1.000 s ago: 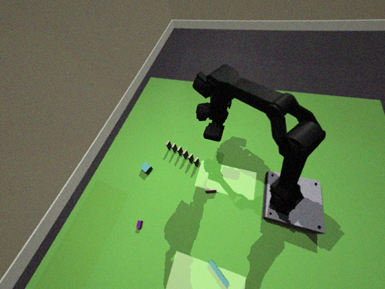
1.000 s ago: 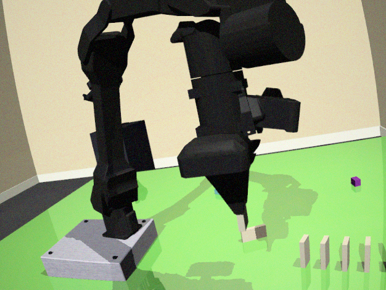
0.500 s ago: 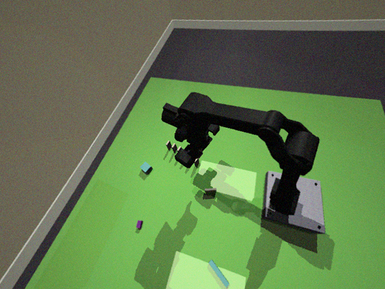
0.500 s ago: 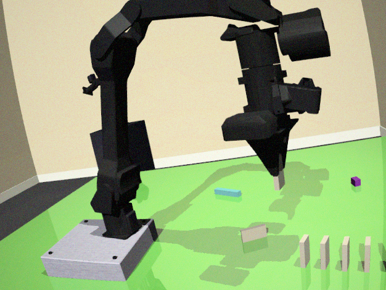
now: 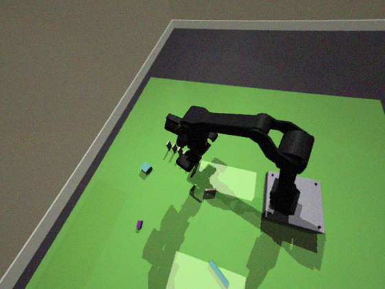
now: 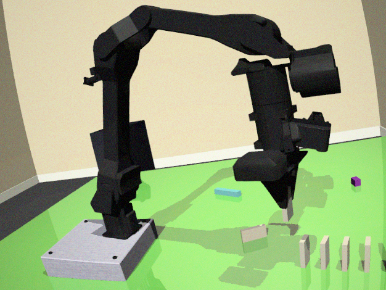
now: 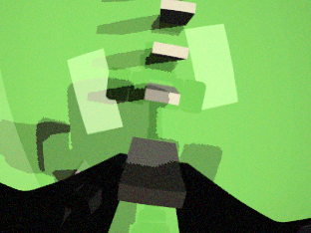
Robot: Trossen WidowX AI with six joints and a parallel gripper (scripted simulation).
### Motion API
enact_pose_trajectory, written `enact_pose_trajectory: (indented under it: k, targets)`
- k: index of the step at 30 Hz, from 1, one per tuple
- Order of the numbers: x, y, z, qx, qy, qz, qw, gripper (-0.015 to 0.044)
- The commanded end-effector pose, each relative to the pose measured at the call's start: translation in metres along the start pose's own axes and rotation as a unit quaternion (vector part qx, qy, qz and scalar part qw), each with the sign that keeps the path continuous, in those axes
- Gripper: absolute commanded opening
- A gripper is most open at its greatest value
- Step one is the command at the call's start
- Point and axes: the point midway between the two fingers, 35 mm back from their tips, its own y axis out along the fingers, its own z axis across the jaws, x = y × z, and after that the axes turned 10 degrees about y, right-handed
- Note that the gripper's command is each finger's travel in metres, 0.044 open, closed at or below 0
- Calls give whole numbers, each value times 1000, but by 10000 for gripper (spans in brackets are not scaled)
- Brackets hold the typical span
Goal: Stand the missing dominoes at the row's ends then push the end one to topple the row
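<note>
My gripper (image 6: 287,204) (image 7: 152,167) is shut on a domino (image 6: 287,214) (image 7: 154,150), held nearly upright and raised above the green surface. In the wrist view it is off the near end of the standing row, with a gap. Pale dominoes stand in the row; the exterior view shows the end domino (image 6: 304,251), a second domino (image 6: 324,252) and others to the right. The wrist view also shows row dominoes (image 7: 170,51). The arm hides part of the row in the top view. Another domino (image 5: 211,190) (image 6: 254,234) rests apart on its long edge.
A teal block (image 5: 145,166) lies beside the row. A small purple block (image 5: 139,224) (image 6: 355,181) and a light-blue bar (image 5: 218,273) (image 6: 227,192) lie farther off. The arm's grey base plate (image 5: 309,198) (image 6: 84,265) stands on the green surface.
</note>
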Motion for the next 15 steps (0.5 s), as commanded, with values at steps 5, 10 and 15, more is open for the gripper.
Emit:
enact_pose_trajectory:
  k: [5,10,15]
  targets:
    - [-2,39,-1,-3,2,4,1000,107]
    - [-6,63,-3,-3,2,4,1000,107]
    - [-9,79,-4,-3,2,4,1000,107]
